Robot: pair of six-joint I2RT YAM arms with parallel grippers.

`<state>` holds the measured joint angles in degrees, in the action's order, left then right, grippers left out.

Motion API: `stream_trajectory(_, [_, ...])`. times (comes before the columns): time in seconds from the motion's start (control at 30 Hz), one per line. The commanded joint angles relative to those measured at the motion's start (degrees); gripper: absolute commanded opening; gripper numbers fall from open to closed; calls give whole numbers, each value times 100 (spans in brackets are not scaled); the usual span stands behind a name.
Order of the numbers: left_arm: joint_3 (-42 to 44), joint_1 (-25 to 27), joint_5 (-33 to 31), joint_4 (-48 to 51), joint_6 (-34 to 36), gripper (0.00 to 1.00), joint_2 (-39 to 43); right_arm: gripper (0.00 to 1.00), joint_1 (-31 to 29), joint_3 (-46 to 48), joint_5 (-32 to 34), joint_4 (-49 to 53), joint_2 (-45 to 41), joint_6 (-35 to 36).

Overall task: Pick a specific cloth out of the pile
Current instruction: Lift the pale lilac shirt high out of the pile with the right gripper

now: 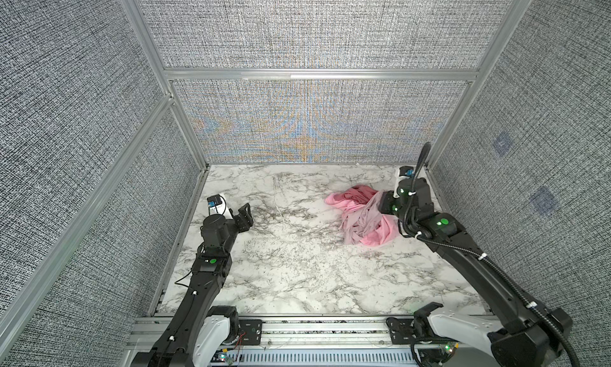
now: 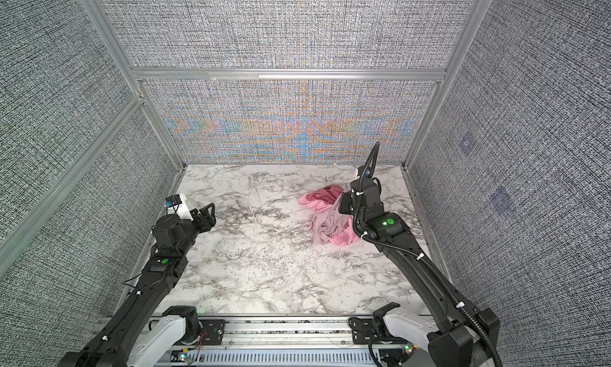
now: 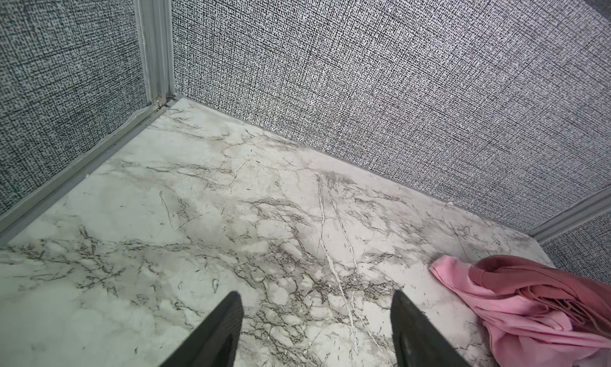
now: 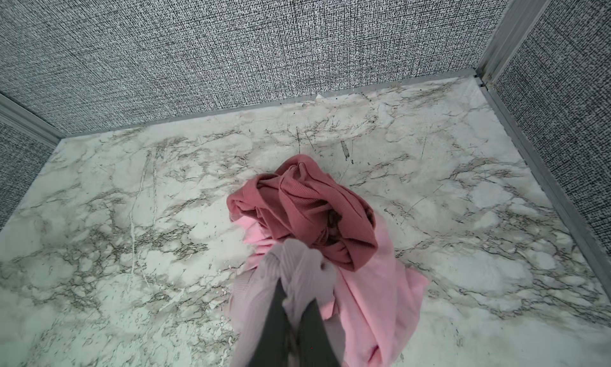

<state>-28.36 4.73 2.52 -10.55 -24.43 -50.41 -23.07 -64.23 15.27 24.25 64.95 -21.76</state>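
The pile (image 1: 358, 195) (image 2: 325, 193) lies at the back right of the marble table, dark dusty-rose fabric (image 4: 307, 210) over brighter pink (image 4: 380, 292). The cloth (image 1: 368, 213) (image 2: 332, 216), pale washed-out pink, runs from the pile's right side across its top and down its front. My right gripper (image 1: 383, 201) (image 4: 296, 289) is shut on a bunched fold of the cloth (image 4: 297, 266), lifted slightly above the pile. My left gripper (image 1: 243, 213) (image 3: 317, 296) hovers open and empty over bare table at the far left. The pile's edge (image 3: 529, 299) shows in the left wrist view.
Grey woven walls with aluminium posts close in the table (image 1: 281, 266) at the back and on both sides; the pile sits near the right wall (image 1: 463, 183). A metal rail (image 1: 314, 329) with the arm bases runs along the front edge.
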Motion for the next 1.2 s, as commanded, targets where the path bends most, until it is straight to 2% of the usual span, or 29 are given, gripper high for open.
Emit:
stream_trajectory(0.0, [-77,2,-24,16,43,73,32,0,143,-314,-370,-60,-80,24])
stream_trajectory(0.3, [-178,-5,11,123,26,73,37,0,571,-1676,-1180,312,-33,75])
stream_trajectory(0.7, [-309,7,112,194,0,73,14,0,760,-3715,-2125,430,341,51])
stream_trajectory(1.17, [-820,3,192,579,-1,73,78,0,584,-5965,-4672,18,1716,-739])
